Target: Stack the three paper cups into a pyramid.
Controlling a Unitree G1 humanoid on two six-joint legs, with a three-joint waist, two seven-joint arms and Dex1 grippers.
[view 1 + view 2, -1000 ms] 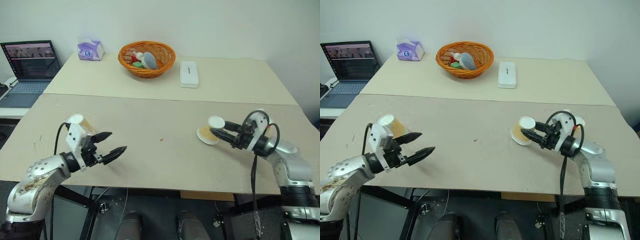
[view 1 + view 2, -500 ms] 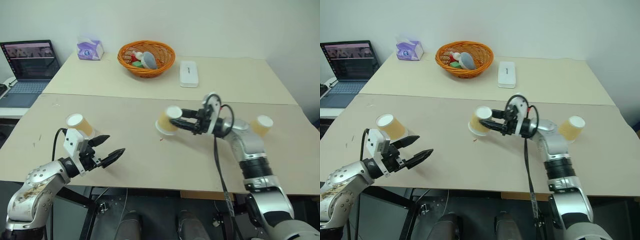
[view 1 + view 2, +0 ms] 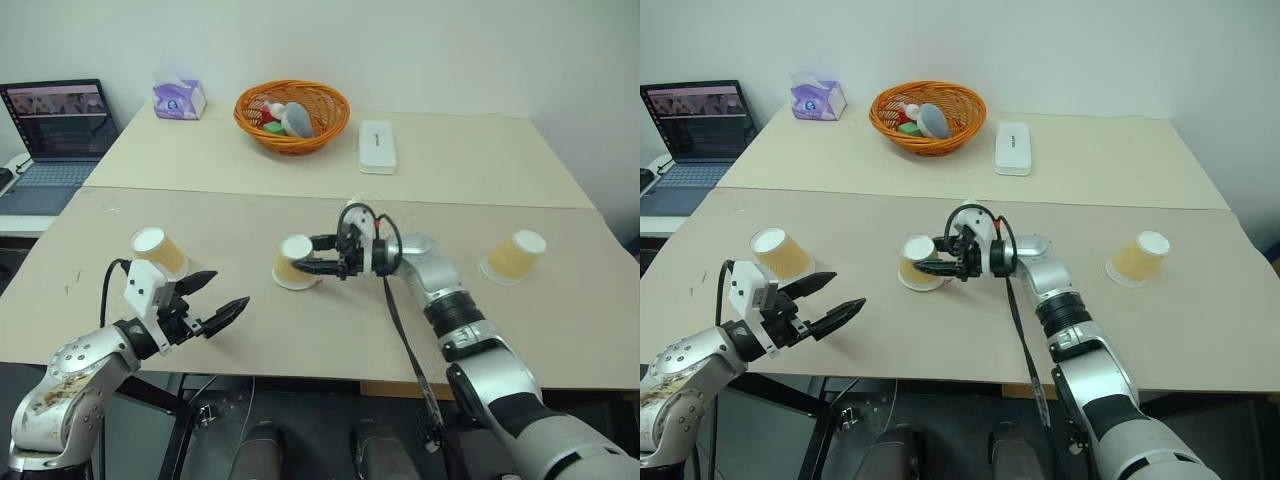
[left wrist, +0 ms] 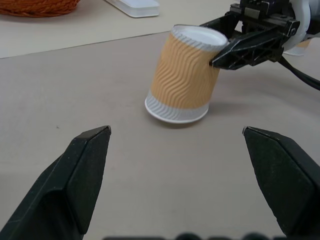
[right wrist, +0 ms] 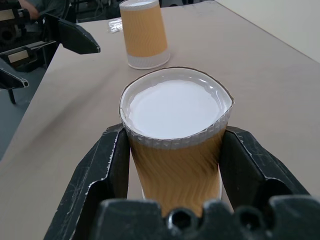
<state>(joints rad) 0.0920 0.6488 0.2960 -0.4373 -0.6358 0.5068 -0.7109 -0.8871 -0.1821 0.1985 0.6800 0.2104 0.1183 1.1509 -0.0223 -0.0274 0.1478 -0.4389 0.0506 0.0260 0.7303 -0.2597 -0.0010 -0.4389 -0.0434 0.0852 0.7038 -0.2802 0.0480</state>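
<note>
Three tan paper cups with white rims are on the near table, all upside down. One cup stands at the left, just beyond my left gripper, which is open and holds nothing. My right gripper is shut on the middle cup, its fingers on either side of the ribbed wall. That cup is tilted, with its wide rim at the tabletop. The third cup stands apart at the right, leaning a little. No cup rests on another.
On the far table are an orange basket with small items, a flat white box and a purple tissue box. A laptop sits on a side desk at the left. A seam runs between the two tables.
My right gripper has carried its cup from the right side of the table leftward to the middle, uncovering the cup at the far right. The left gripper has stayed in place, open.
</note>
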